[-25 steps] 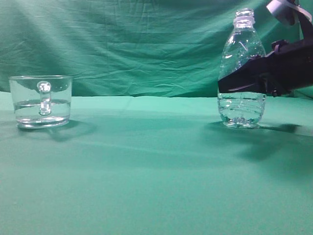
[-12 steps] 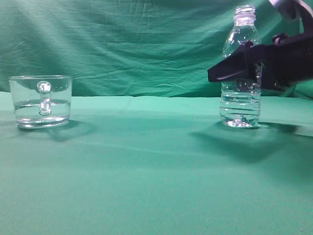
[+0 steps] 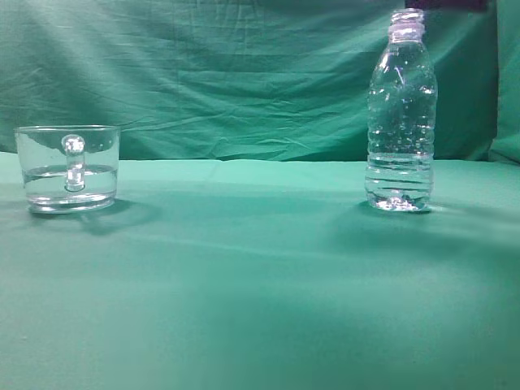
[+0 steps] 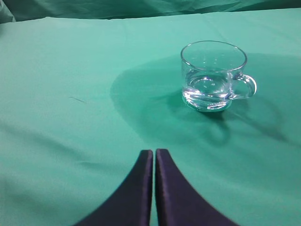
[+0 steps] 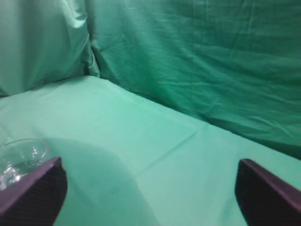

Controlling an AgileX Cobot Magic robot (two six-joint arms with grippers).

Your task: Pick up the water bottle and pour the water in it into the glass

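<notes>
The water bottle (image 3: 400, 122) stands upright and uncapped on the green cloth at the right of the exterior view, with a little water (image 3: 397, 188) at its bottom. The glass (image 3: 68, 168) stands at the left with water in its lower part; it also shows in the left wrist view (image 4: 214, 75) and at the left edge of the right wrist view (image 5: 21, 157). My right gripper (image 5: 150, 193) is open and empty, high above the table; only a dark sliver of it (image 3: 455, 4) shows in the exterior view. My left gripper (image 4: 154, 153) is shut and empty, short of the glass.
A green cloth (image 3: 260, 276) covers the table, and a green backdrop (image 3: 227, 73) hangs behind it. A cloth fold lies at the far right (image 3: 505, 148).
My right gripper has let go of the bottle and risen up out of the exterior view. The bottle stays upright where it stood. The glass has not moved.
</notes>
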